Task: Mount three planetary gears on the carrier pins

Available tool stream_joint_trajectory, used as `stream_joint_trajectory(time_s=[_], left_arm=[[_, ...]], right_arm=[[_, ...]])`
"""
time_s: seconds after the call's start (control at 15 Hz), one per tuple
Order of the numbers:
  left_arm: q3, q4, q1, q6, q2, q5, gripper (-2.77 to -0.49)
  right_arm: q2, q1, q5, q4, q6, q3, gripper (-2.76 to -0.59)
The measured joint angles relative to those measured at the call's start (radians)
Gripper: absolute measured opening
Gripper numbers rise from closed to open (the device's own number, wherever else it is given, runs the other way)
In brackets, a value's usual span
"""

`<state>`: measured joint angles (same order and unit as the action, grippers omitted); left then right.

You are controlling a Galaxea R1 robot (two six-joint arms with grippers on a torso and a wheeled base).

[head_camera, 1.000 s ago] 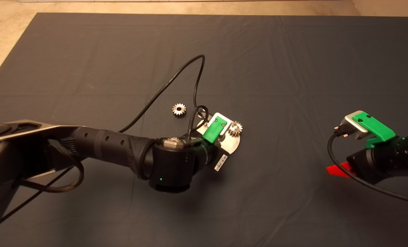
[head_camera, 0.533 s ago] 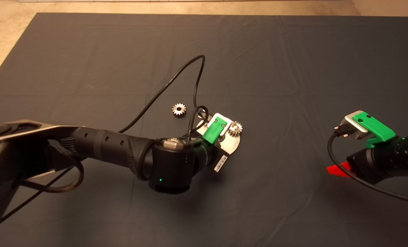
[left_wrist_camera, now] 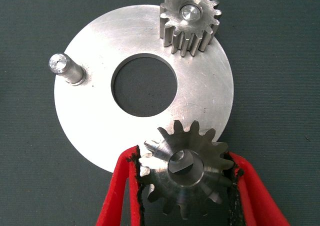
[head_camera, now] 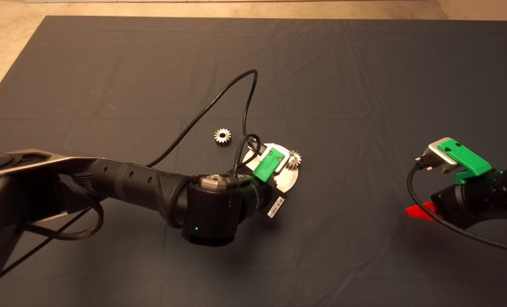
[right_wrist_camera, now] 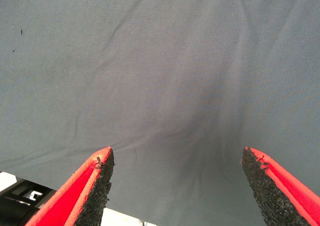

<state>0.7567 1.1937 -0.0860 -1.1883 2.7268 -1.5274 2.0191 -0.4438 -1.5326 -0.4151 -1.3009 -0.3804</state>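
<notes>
In the left wrist view my left gripper (left_wrist_camera: 185,186) is shut on a planetary gear (left_wrist_camera: 184,177) at the near rim of the round silver plate (left_wrist_camera: 100,121). A pin tip shows inside that gear's bore. A second gear (left_wrist_camera: 190,19) sits on a carrier pin on the far side of the plate. The third pin (left_wrist_camera: 65,69) stands bare. From above, the left gripper (head_camera: 269,163) covers most of the plate (head_camera: 288,182), with the seated gear (head_camera: 295,158) beside it. A loose gear (head_camera: 222,136) lies on the mat to the plate's upper left.
My right gripper (head_camera: 422,211) waits at the right edge of the mat, and its fingers (right_wrist_camera: 90,186) stand open over bare cloth. A black cable (head_camera: 219,100) loops up over the mat behind the left wrist. Beige floor borders the mat at the far side.
The left wrist has shifted slightly toward the near side and tilted a little over the plate, and its cable loop moved with it. The right arm has stayed still.
</notes>
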Motion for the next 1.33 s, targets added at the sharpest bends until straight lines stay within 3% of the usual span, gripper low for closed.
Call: stream_joint_trajectory(time_s=[1.33], left_arm=[[0.013,0.004,0.011,-0.009,-0.001,0.002,-2.56]], right_arm=[[0.0,-0.003,0.0,0.004,0.0,0.0,-1.47]])
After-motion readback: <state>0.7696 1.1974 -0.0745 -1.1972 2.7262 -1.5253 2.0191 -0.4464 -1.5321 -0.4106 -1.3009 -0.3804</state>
